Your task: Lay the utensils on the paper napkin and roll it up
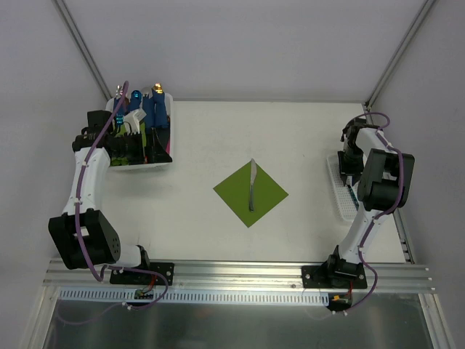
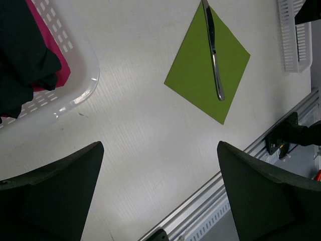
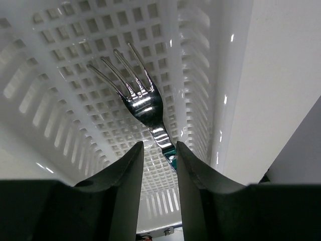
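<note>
Nearest the arm bases, the paper napkin (image 1: 265,195) lies flat in the middle of the bench (image 1: 305,131) as a diamond, with 1 knife (image 1: 252,185) already on it. Farther out, at the right edge, the right pincer (image 3: 159,146) is down in the white tray (image 3: 60,75). Its fingers are still part open over the fork (image 3: 140,100) at the neck, where the teal handle begins. Farthest back, the left pincer (image 2: 159,145) hangs spread wide and empty beside the white basket (image 2: 75,85).

A hold there would sit close to the fork's head and look off-centre, so the fork may swivel or slip on the lift. Its tines may also catch the tray's lattice. Setting it down could push the light paper or roll the knife off.

The knife's long axis runs near-to-far along the napkin's diagonal. The fork's 4 tines point straight away from the pincer, and its handle runs from far left to near right.
</note>
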